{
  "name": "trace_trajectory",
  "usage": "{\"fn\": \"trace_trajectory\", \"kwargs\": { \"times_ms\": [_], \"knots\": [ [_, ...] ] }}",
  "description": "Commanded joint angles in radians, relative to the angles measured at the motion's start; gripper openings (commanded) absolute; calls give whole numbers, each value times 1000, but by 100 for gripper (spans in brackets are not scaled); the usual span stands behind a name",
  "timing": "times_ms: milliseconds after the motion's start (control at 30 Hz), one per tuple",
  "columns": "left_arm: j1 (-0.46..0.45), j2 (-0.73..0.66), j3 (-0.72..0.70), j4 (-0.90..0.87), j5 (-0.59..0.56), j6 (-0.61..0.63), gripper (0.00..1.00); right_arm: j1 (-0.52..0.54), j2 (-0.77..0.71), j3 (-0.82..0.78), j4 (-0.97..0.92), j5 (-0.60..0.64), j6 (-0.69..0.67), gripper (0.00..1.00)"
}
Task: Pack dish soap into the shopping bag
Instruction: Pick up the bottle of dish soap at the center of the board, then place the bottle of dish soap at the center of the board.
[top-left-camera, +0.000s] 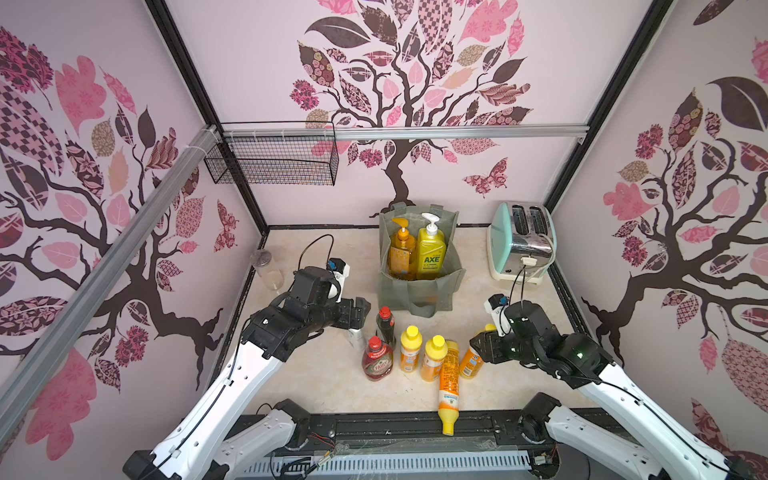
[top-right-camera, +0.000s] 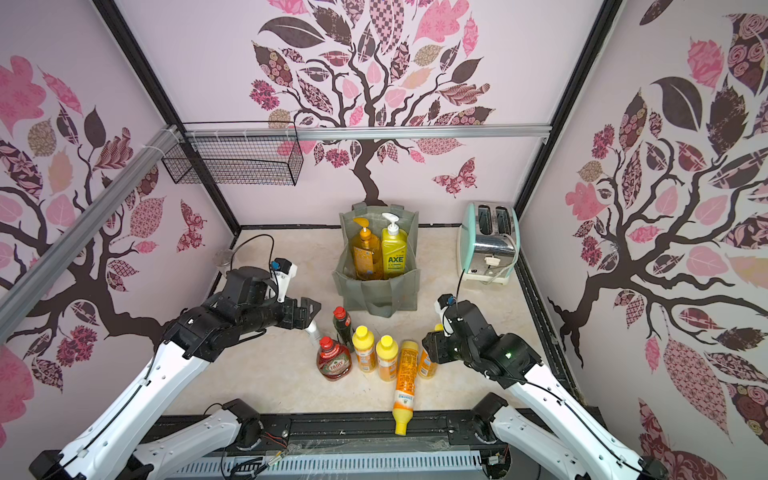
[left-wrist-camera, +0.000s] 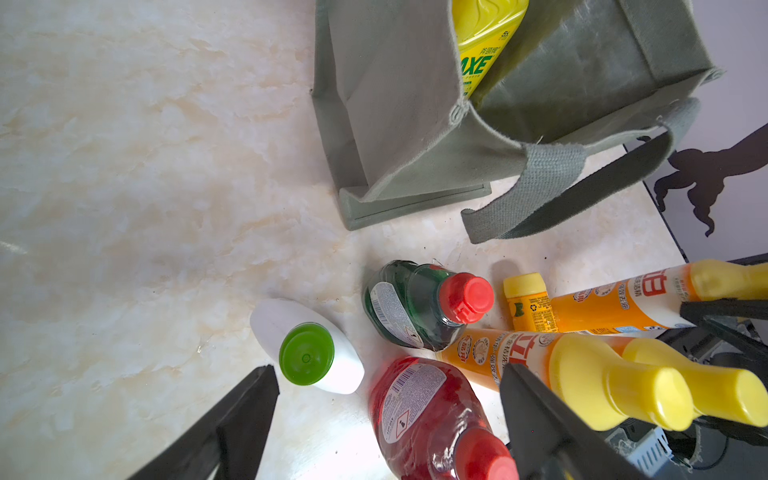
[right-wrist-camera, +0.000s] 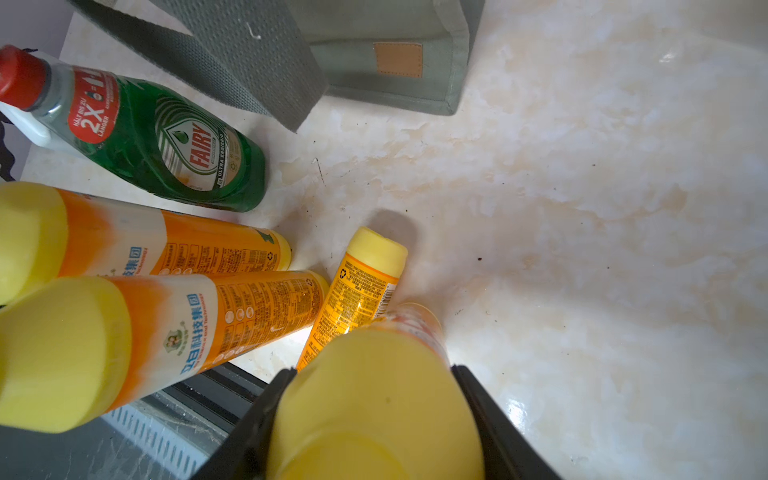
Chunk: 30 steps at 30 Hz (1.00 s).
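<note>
Four orange bottles (top-left-camera: 449, 386), two pump bottles (top-left-camera: 431, 249) bagged

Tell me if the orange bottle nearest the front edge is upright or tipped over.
Tipped over. The orange bottle lies on its side, its yellow cap resting over the black rail.

At lower centre of the frame, the black jaws of the right gripper (right-wrist-camera: 372, 370) clasp the yellow cap of a small orange plastic bottle (right-wrist-camera: 374, 411). Two matching bottles (right-wrist-camera: 124, 245) (right-wrist-camera: 158, 328) stand at left, and a third bottle (right-wrist-camera: 359, 291) lies beside them on the cream marbled tabletop (right-wrist-camera: 582, 208). A green red-capped Fairy bottle (right-wrist-camera: 166, 141) and a grey-green fabric bag (right-wrist-camera: 374, 89) sit along the top.
</note>
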Motion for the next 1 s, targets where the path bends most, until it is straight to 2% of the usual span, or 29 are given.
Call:
{"fn": "trace_trajectory", "kwargs": {
  "times_ms": [0, 233, 367, 433, 733, 967],
  "knots": [
    [3, -21, -3, 17, 1, 4, 89, 4, 21, 65, 9, 99, 9, 41],
    [3, -52, -6, -10, 12, 6, 89, -17, 159, 188, 119, 254, -12, 35],
    [3, -77, -12, -24, 11, 7, 89, -159, 229, 204, 252, 132, -48, 33],
    [2, -90, -22, -19, 18, 1, 89, -211, 254, 192, 323, 116, -61, 33],
    [3, -107, -53, -11, 42, -12, 88, -261, 400, 151, 506, 84, -76, 34],
    [3, -109, -66, -8, 45, -10, 88, -264, 421, 126, 520, 88, -74, 47]
  ]
}}
